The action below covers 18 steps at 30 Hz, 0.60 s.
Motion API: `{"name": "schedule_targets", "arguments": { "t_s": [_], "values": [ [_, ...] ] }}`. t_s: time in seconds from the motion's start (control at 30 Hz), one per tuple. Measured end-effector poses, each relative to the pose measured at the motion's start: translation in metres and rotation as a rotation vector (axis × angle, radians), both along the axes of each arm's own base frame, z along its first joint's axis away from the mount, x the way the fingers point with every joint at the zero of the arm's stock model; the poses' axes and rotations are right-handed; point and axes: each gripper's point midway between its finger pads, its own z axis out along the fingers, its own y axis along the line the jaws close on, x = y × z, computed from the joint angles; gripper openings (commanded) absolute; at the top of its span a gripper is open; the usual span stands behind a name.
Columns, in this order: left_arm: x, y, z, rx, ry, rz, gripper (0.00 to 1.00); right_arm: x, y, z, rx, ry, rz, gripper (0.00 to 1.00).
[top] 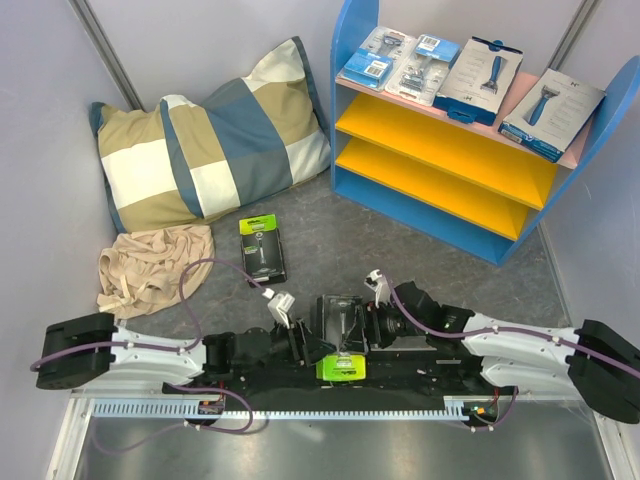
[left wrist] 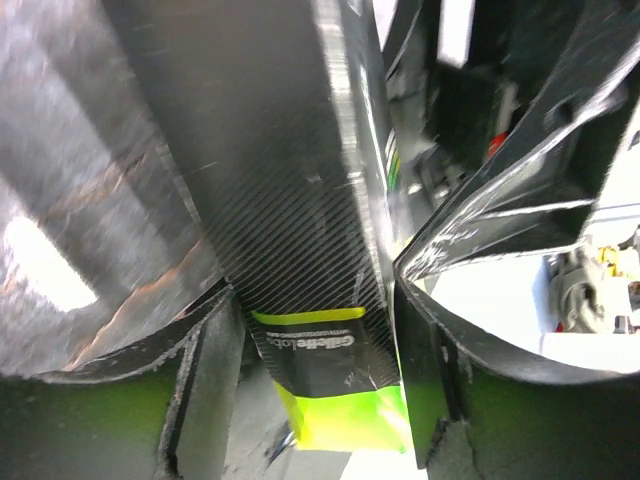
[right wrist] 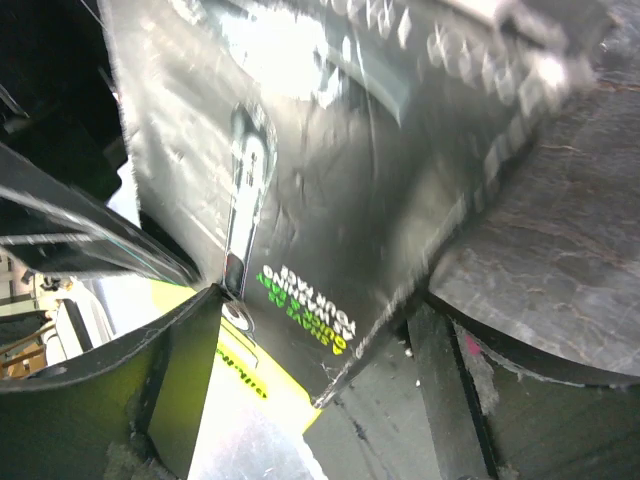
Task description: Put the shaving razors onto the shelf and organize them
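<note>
A black-and-lime-green razor box (top: pixel 340 338) is held between my two grippers near the table's front edge. My left gripper (top: pixel 305 345) is shut on it; in the left wrist view the box (left wrist: pixel 320 340) fills the gap between the fingers (left wrist: pixel 205 390). My right gripper (top: pixel 368 325) is open around the same box (right wrist: pixel 330 200), which sits tilted between its fingers (right wrist: pixel 185 385). A second black-and-lime box (top: pixel 262 248) lies flat on the floor. The shelf (top: pixel 352 70) stands back right; its pink top holds two blister packs (top: pixel 378 52) and two white boxes (top: pixel 482 78).
A checked pillow (top: pixel 205 140) leans in the back left corner, with a beige cloth (top: pixel 150 268) in front of it. The shelf's two yellow boards (top: pixel 440 130) are bare. Grey walls close in on both sides.
</note>
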Motion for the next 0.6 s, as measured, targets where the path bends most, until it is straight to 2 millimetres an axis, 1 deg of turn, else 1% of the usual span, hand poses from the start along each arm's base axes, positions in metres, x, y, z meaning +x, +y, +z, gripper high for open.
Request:
{"name": "schedule_targets", "arguments": {
  "t_s": [0.2,0.3,0.43,0.53,0.57,0.6],
  "values": [
    [0.006,0.003,0.035,-0.102,-0.065,0.02,0.02,0.0,-0.001,0.02,0.051,-0.053,-0.011,0.86],
    [0.008,0.004,0.044,-0.128,-0.08,0.025,0.02,0.004,-0.001,0.031,0.081,-0.087,-0.031,0.89],
    [0.007,0.004,0.048,-0.132,-0.092,0.018,0.02,0.011,-0.003,0.043,0.109,-0.131,-0.069,0.9],
    [0.007,-0.001,0.05,-0.103,-0.104,0.003,0.09,0.014,-0.005,0.046,0.108,-0.148,-0.082,0.89],
    [0.007,-0.003,0.049,-0.088,-0.107,0.0,0.18,0.014,-0.006,0.045,0.099,-0.153,-0.081,0.89],
    [0.008,-0.005,0.046,-0.068,-0.109,-0.004,0.23,0.014,-0.007,0.044,0.092,-0.156,-0.08,0.88]
  ]
}}
